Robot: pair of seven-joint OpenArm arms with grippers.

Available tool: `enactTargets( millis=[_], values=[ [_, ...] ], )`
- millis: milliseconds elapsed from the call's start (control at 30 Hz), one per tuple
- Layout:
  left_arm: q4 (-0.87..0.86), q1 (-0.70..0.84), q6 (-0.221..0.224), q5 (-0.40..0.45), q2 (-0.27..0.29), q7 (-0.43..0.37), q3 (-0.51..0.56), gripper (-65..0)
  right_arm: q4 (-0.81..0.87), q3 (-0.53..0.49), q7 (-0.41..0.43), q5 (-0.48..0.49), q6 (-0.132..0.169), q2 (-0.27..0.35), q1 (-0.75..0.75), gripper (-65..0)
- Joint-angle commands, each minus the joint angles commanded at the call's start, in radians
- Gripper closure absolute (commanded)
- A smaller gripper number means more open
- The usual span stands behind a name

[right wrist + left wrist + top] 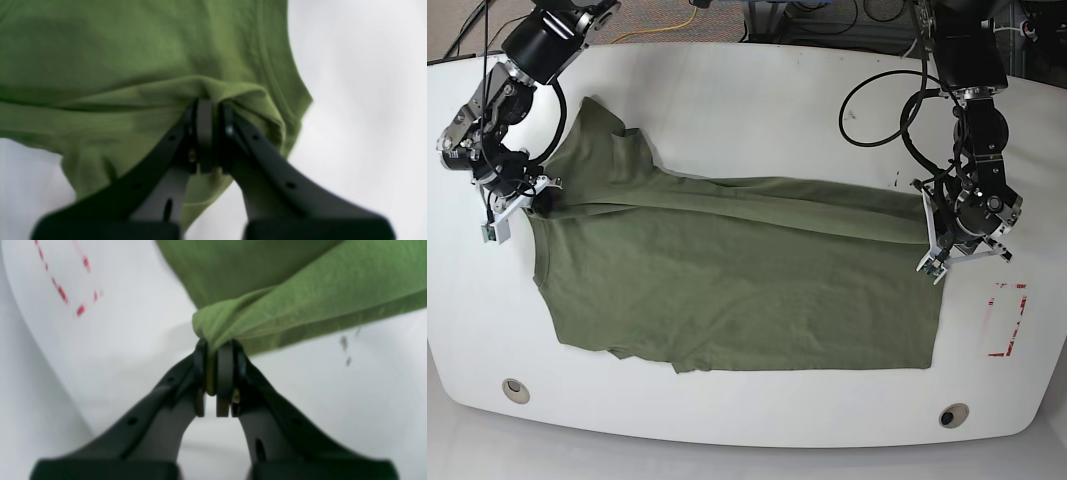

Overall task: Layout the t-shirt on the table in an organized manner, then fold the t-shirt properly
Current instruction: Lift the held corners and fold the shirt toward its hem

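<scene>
Olive cotton t-shirt (727,275) lies spread mid-table (757,120), long axis running from one side edge toward the other. Left hand (217,373) clamped on hem corner; right hand (206,133) clamped on shoulder fold. Fold line taut between hands; loose half lies toward front edge.

The black two-fingered left gripper (216,371) has its jaws pressed together on a bunched fold of the olive-green cotton t-shirt (300,296). Its dark, cable-wrapped arm reaches down from the far edge. The black right gripper (208,133) is likewise clamped on a fold of the cloth, its arm angling in from the opposite far corner, wrist bent low.
</scene>
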Motion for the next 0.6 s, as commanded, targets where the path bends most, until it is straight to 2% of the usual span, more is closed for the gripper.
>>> enactTargets(
  millis=[200, 267, 433, 600],
  values=[
    [-0.06, 0.0, 0.0, 0.002, -0.003, -0.028, 0.0, -0.8, -0.043, -0.055, 0.044, 0.0, 0.0, 0.031, 0.012, -1.0],
    [-0.078, 0.0, 0.0, 0.002, -0.02, -0.043, 0.0, -0.8, -0.064, -0.064, 0.054, 0.0, 0.0, 0.032, 0.026, -1.0],
    [-0.121, -0.006, 0.0, 0.002, -0.021, -0.066, 0.0, -0.8, -0.115, -0.068, 0.077, 0.0, 0.0, 0.049, 0.041, -1.1],
    [-0.167, -0.008, 0.0, 0.002, -0.046, -0.084, 0.0, -0.8, -0.146, -0.071, 0.124, -0.005, -0.001, 0.051, 0.044, -1.4]
  ],
)
